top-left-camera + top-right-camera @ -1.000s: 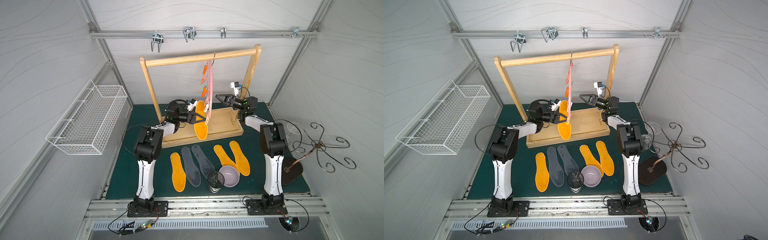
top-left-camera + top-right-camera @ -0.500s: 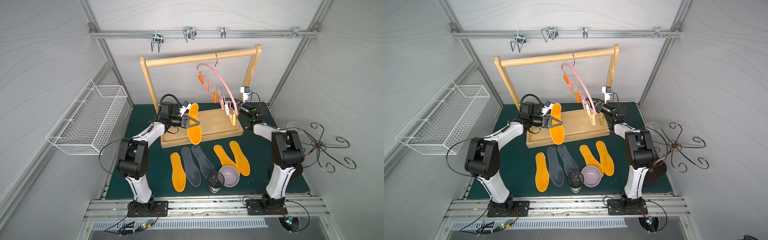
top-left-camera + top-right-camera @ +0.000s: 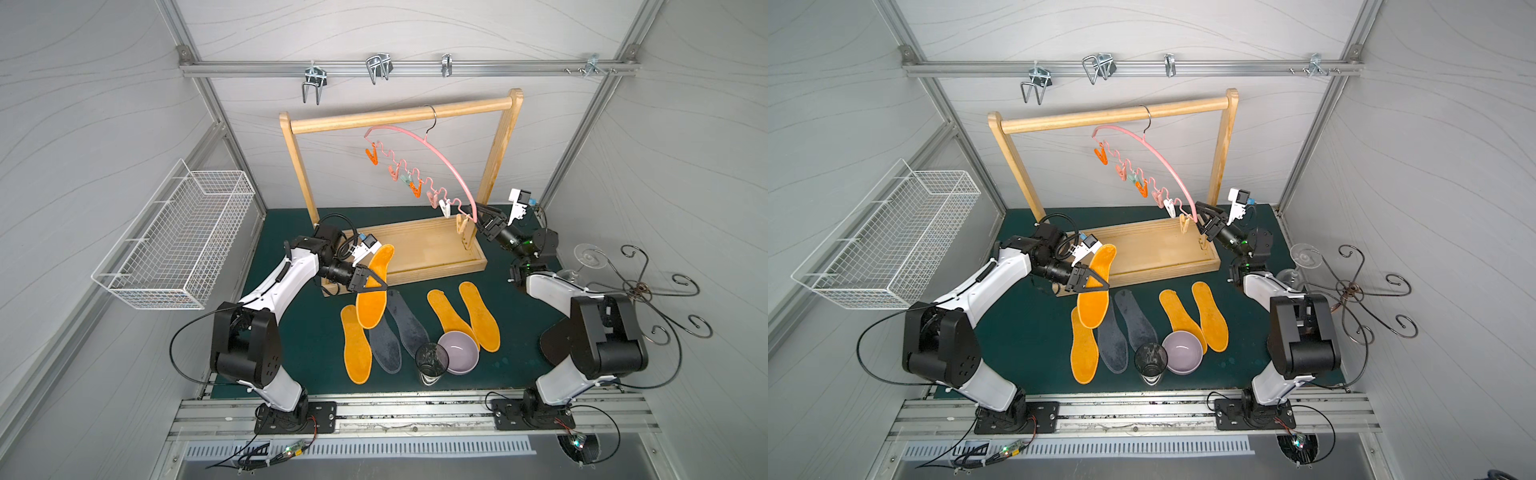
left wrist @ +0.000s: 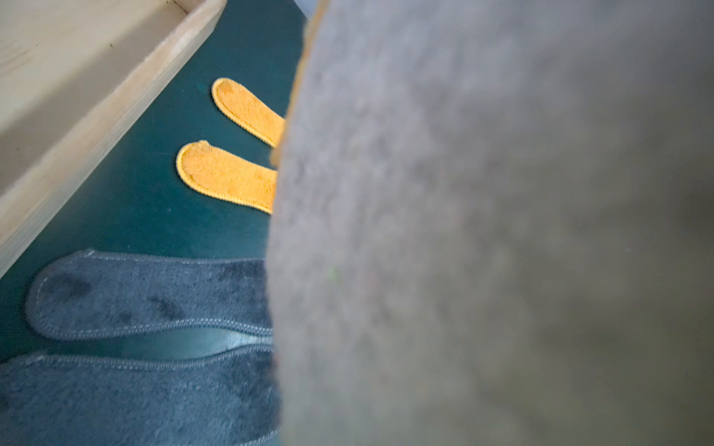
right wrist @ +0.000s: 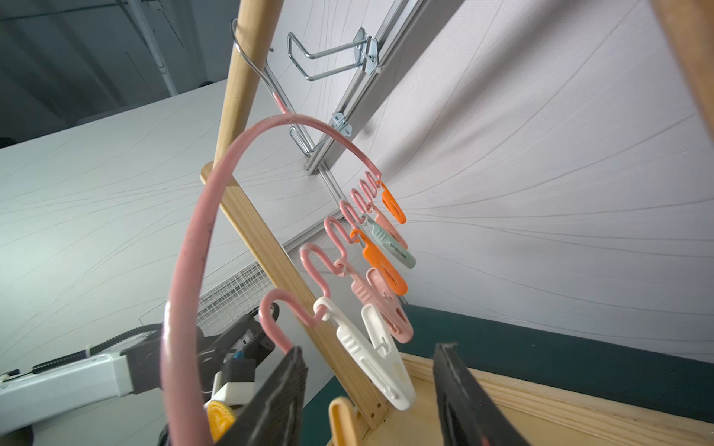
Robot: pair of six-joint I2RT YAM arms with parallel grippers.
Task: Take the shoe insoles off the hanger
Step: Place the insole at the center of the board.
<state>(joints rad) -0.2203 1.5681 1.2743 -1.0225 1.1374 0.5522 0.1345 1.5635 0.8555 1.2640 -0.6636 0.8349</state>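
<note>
My left gripper (image 3: 380,286) is shut on a mustard-orange insole (image 3: 374,291), holding it above the green mat in front of the wooden rack. The insole's grey underside (image 4: 483,231) fills the left wrist view and hides the jaws. Several more shoe insoles lie on the mat: an orange one (image 3: 355,345), two dark grey (image 3: 384,345) (image 3: 409,320) and two orange (image 3: 446,316) (image 3: 480,316). The pink hanger (image 3: 452,169) hangs tilted from the rail, its clothespins holding nothing. My right gripper (image 3: 473,214) (image 5: 371,347) stands open at the hanger's (image 5: 189,247) low end, a pale yellow pin (image 5: 342,421) between its fingers.
The wooden rack (image 3: 399,114) stands on its base tray (image 3: 436,253) at the back. A lilac bowl (image 3: 457,353) and a dark glass (image 3: 432,357) sit at the mat's front. A wire basket (image 3: 178,237) hangs on the left wall. A curly metal stand (image 3: 640,286) and a wine glass (image 3: 588,255) are at the right.
My left arm has pulled the orange insole off the hanger and toward the front. The hanger swung from edge-on to tilted broadside, with the right gripper at its low end, jaws slightly wider.
</note>
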